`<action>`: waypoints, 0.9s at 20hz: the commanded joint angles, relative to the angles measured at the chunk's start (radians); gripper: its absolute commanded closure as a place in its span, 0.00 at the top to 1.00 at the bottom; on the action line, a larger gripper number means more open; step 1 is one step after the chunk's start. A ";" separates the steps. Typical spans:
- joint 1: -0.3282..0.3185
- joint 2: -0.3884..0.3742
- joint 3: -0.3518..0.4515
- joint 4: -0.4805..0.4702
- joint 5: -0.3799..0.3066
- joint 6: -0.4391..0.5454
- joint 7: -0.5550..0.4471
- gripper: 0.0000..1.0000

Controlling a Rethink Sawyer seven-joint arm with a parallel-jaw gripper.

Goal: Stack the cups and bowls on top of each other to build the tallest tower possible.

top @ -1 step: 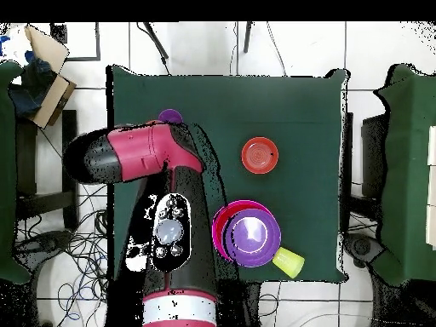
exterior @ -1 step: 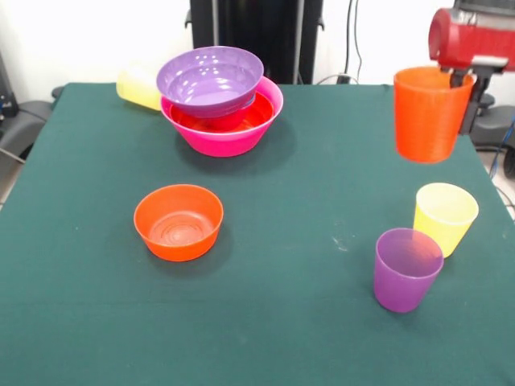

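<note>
- While the orange cup [exterior @ -1 step: 431, 112] hangs clear above the table [exterior @ -1 step: 306, 322] at 2 o'clock in the front view, the tool [exterior @ -1 step: 460, 74] pinches its rim.
- Tower [exterior @ -1 step: 221, 108] at 12 o'clock: purple bowl [exterior @ -1 step: 209, 79] tilted in the pink bowl [exterior @ -1 step: 233, 137].
- Small orange bowl [exterior @ -1 step: 178, 221], yellow cup [exterior @ -1 step: 444, 217] and purple cup [exterior @ -1 step: 406, 269] stand apart from it.

The gripper is in plain view at the orange cup's right rim. A yellow cup [exterior @ -1 step: 138, 87] lies half hidden behind the pink bowl [exterior @ -1 step: 229, 138]. The arm [exterior @ -1 step: 471, 36] is cut by the top edge.
</note>
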 commanded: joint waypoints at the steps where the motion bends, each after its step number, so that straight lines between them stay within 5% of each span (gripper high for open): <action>1: 0.015 0.108 -0.003 0.002 0.004 -0.067 0.189 0.00; 18: 0.114 0.193 -0.060 -0.059 0.067 -0.086 0.271 0.00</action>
